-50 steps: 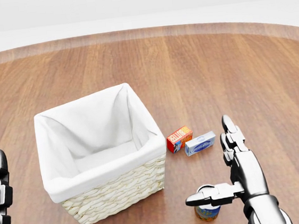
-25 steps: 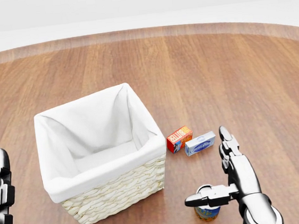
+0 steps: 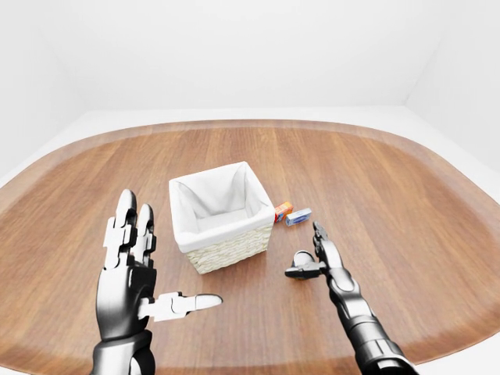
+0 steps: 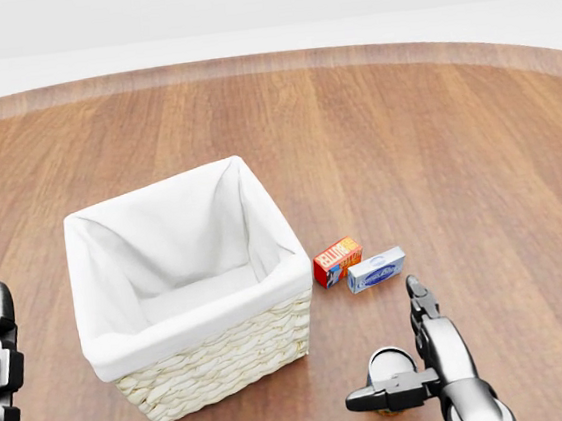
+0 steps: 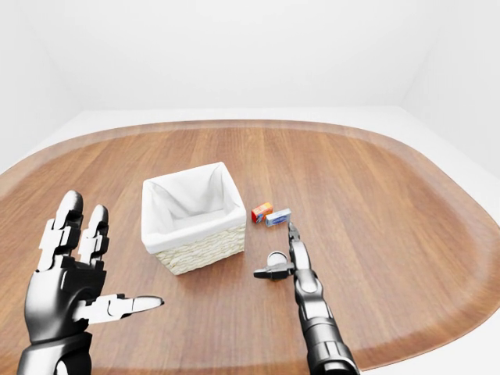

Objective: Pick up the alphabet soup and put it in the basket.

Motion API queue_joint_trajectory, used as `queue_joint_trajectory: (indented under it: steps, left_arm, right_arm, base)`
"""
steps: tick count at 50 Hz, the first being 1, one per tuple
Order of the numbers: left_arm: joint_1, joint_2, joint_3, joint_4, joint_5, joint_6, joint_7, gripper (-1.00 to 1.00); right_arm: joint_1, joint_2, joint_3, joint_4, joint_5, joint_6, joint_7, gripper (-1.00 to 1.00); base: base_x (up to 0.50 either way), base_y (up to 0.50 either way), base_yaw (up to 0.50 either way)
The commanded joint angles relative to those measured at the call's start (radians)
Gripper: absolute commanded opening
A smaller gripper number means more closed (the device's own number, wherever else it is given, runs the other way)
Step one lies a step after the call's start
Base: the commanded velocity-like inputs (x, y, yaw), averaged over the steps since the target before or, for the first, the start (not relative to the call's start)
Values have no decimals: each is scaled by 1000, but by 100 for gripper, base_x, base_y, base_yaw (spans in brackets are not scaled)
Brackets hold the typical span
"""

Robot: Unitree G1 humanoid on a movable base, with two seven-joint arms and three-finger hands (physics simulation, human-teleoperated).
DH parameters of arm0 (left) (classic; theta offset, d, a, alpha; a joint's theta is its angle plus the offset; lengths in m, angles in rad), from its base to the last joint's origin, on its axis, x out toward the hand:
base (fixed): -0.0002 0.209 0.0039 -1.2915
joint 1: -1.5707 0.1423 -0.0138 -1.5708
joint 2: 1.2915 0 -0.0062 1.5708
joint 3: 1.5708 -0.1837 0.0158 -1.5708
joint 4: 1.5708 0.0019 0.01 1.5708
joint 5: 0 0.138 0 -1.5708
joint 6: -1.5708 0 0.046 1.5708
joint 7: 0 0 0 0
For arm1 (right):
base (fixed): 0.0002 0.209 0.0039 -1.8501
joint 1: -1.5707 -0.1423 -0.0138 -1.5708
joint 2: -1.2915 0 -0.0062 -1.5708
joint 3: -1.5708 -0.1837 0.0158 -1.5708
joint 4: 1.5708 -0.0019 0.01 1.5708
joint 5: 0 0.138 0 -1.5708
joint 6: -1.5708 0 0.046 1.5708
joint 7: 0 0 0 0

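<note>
The alphabet soup can [image 4: 391, 363] stands upright on the wooden table, below and to the right of the basket in the head view; only its silver top shows. My right hand [image 4: 384, 345] is open about it. Its straight fingers [image 4: 419, 309] run along the can's right side. Its thumb [image 4: 381, 398] crosses below and hides the label. The wicker basket [image 4: 227, 362] with a white cloth liner sits left of centre, with nothing in it. My left hand [image 3: 164, 258] is raised at the left with its palm spread open, well apart from the basket.
A small red box [image 4: 338, 261] and a blue-and-white box [image 4: 376, 270] lie side by side just right of the basket, above the can. The round wooden table [image 3: 406, 203] spreads wide on all sides, with white floor beyond its edge.
My right hand has dropped lower in the head view, and its thumb now covers the can's label. The left hand, the basket and the boxes have stayed put.
</note>
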Motion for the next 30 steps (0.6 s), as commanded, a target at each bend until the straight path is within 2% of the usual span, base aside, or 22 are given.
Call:
queue_joint_trajectory:
  steps: [1,12,20,30]
  left_arm:
    - [12,0,-10,-9,3,-6,0,100]
    - [10,6,-10,-7,-2,-3,1,100]
    - [18,5,-12,-12,-3,-10,-2,100]
    - [26,7,-21,-15,0,-16,0,100]
  right_arm:
    - [-32,-3,5,117,-13,0,-14,100]
    - [-97,-9,2,252,-17,0,-31,100]
    - [-162,-12,0,399,-20,0,-46,100]
    - [-180,-13,1,440,-23,0,-51,100]
  base:
    - [0,0,0]
    - [0,0,0]
    - [0,0,0]
    - [0,0,0]
